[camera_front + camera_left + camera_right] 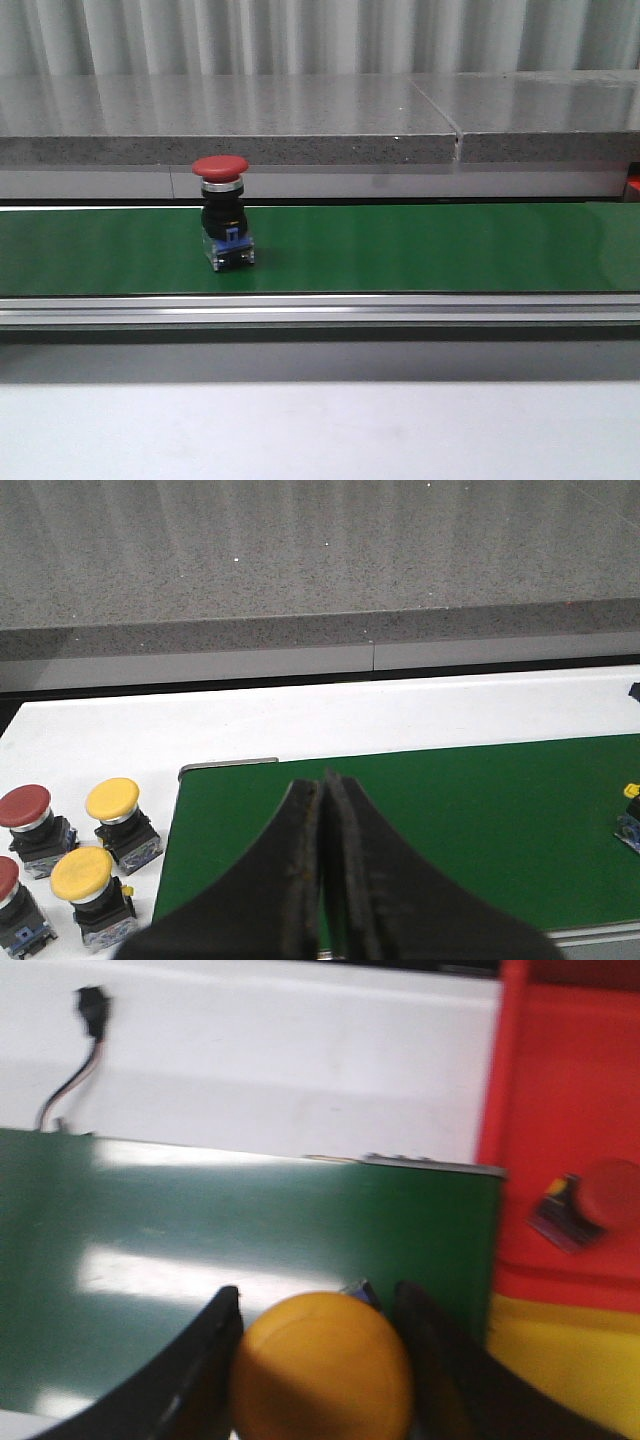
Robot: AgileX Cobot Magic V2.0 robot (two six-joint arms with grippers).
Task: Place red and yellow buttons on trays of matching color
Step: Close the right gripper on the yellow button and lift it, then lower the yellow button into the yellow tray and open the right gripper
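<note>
Red-capped, with a black body and a blue base, one button [222, 212] stands upright on the green belt [420, 248]. Between the right fingers [318, 1360] a yellow button [322, 1368] is gripped, over the belt's end near the red tray [560, 1110], which holds one red button [590, 1200]; a yellow tray [560, 1360] adjoins it. Beside the closed left fingers [322, 870], four buttons wait on the white tabletop [120, 730]: two yellow, two red. No writing is legible.
</note>
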